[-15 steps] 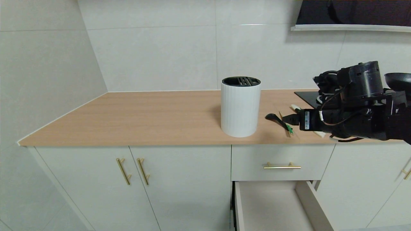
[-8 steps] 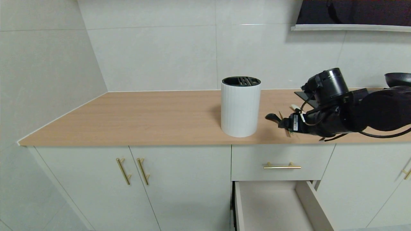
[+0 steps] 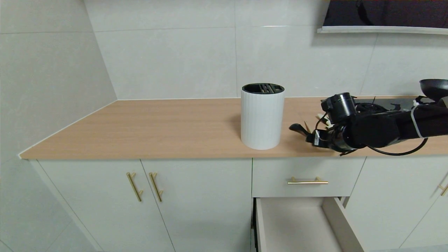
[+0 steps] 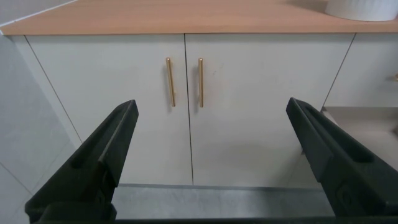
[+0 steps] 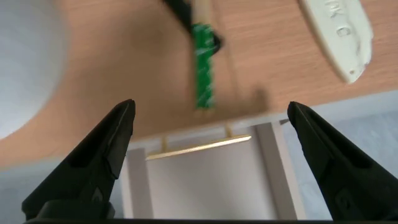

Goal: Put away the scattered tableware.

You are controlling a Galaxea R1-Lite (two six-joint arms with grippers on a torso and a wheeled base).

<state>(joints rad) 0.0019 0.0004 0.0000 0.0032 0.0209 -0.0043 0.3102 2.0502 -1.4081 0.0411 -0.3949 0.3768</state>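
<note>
The right gripper [image 5: 210, 107], fingers spread wide and empty, hangs just above a green-tipped utensil [image 5: 203, 87] lying on the counter [image 3: 157, 129] right of the white holder [image 3: 262, 119], seemingly lined up to grasp it. The left gripper [image 4: 211, 106], also open and empty, sits below the holder, facing the cupboard doors [image 4: 186, 124].

The black right arm [image 3: 381, 130] reaches in from three o'clock, its black two-fingered right gripper [image 5: 209, 111] spread wide. The black left gripper [image 4: 211, 106] gapes too.

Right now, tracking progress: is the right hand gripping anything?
No, the right hand is open and empty above the green stick on the counter.
</note>
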